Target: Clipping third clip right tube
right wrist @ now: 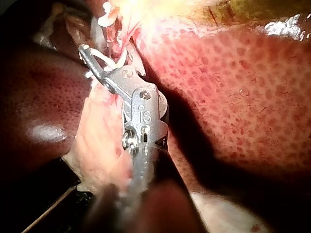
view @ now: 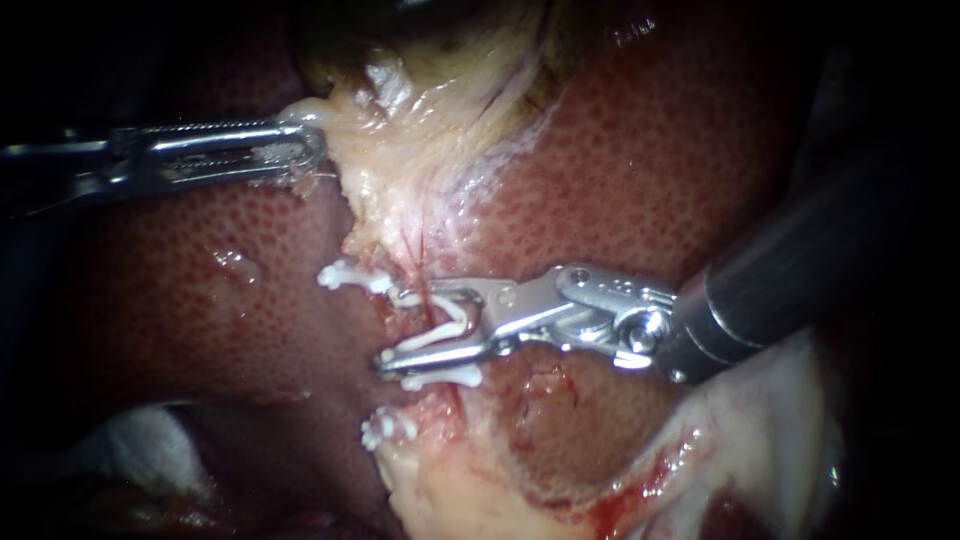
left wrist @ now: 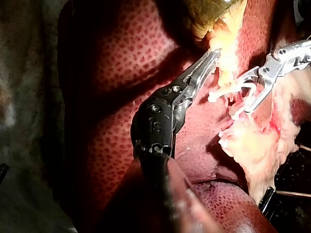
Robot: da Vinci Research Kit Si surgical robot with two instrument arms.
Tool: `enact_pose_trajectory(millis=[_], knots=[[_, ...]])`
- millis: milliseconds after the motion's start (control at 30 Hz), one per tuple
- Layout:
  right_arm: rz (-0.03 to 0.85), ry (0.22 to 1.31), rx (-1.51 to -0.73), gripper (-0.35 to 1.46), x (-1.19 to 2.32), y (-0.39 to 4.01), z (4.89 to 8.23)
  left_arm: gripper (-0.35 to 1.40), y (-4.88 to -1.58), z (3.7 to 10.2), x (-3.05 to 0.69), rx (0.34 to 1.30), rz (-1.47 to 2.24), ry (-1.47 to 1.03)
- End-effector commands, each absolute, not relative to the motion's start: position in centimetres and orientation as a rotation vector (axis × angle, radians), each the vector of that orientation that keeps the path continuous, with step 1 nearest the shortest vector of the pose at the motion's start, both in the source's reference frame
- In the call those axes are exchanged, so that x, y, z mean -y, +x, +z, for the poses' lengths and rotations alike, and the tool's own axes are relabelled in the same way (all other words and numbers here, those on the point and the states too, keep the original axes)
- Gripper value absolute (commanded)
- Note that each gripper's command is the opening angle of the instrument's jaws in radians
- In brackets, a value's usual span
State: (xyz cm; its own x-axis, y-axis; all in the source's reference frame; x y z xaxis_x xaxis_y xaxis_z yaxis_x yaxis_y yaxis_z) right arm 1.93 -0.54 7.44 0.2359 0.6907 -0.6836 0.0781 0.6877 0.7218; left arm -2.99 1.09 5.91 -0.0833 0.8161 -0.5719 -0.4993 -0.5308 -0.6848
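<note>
A white clip point(view: 448, 325), shaped like an open V, is gripped in the wide-spread pincer of the right instrument point(view: 388, 330). It straddles a thin red-streaked tube point(view: 420, 262) between lobes of the liver point(view: 650, 170). An upper clip point(view: 350, 275) and a lower clip point(view: 445, 378) flank it. The pincer of the left instrument point(view: 320, 140) clamps pale tissue point(view: 400, 150).

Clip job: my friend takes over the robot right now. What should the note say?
Left instrument: jaws shut on pale tissue above the tube.
Right instrument: jaws hold the new clip, not yet closed, around the tube.
Done: upper clip and lower clip are already in place.
Left: probably squeeze the new clip shut, let go, back out.
</note>
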Motion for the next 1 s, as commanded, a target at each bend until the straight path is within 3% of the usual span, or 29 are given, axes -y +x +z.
enact_pose_trajectory(millis=[33, 600, 1000], knots=[[0.478, 0.735, -1.29, 0.5, 0.53, 1.93, 7.42, -0.35, -2.99, 5.92, -1.1, 0.393, 1.77, -1.23], [0.509, 0.766, -1.3, 0.49, 0.48, 1.91, 7.27, -0.35, -2.98, 5.93, -1.1, 0.393, 1.77, -1.23], [0.517, 0.789, -1.298, 0.26, 0.37, 1.76, 7.19, -0.35, -2.98, 5.93, -1.1, 0.393, 1.77, -1.23]])
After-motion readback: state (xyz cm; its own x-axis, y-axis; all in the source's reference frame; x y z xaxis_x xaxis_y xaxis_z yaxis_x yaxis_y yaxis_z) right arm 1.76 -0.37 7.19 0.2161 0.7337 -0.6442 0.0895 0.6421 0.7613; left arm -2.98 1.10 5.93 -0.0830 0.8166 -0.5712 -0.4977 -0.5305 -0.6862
